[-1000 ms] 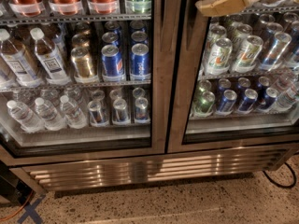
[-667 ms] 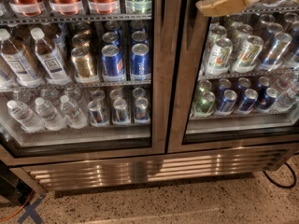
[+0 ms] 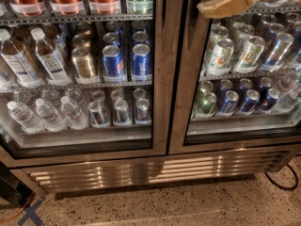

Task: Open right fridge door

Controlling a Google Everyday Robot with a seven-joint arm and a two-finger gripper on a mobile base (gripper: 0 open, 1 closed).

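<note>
the gripper (image 3: 221,4) hangs at the top of the right fridge door (image 3: 237,74), which looks shut and runs tall below it, its inner edge just beside the gripper toward the fridge's middle, can't tell if it's grabbing anything

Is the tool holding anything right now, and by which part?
Cannot tell: the tool hangs before the top of the right door, near its inner frame; no hold shows.

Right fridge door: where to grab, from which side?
Right fridge door: likely its steel upright by the centre seam, from the front; a recessed handle shows, and paired doors usually swing from there. The gripper sits high before its glass.
</note>
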